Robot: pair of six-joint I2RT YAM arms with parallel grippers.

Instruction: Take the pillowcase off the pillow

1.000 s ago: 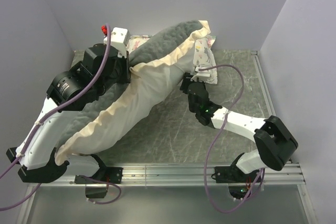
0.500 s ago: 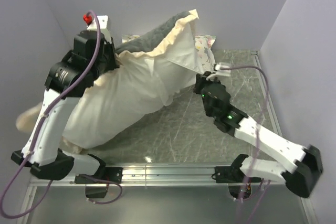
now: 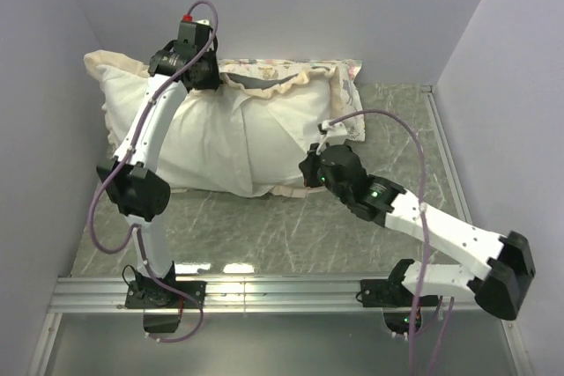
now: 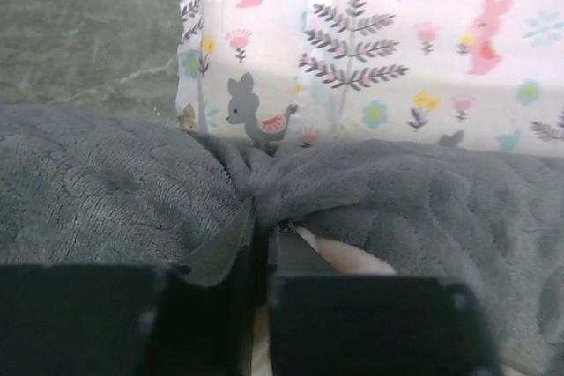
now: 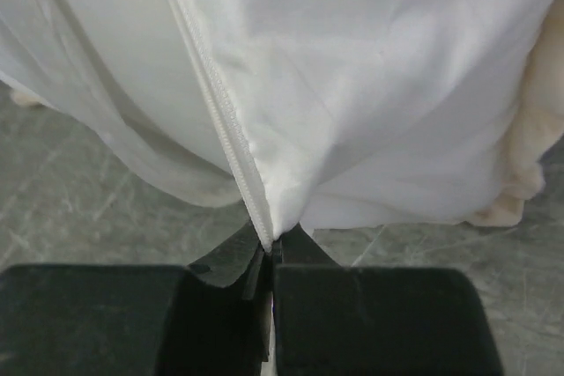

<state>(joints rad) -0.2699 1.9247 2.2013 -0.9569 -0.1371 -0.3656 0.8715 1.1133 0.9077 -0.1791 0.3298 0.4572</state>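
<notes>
Half a second ago the bundle hung raised between the arms. Now the frilled cream-white and dark grey plush fabric pillowcase (image 3: 229, 143) is held up over the grey marbled table (image 3: 352, 226), far left. The left end effector (image 4: 264, 217) is clamped on its grey plush and the right end effector (image 5: 269, 248) on its white zipper seam. The plump white pillow, unseen, is judged to be still inside.

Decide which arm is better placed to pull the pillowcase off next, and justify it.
Left, probably: the left gripper is shut on grey plush of the pillowcase. The right gripper pinches white fabric by a zipper seam, suited to anchoring.
</notes>
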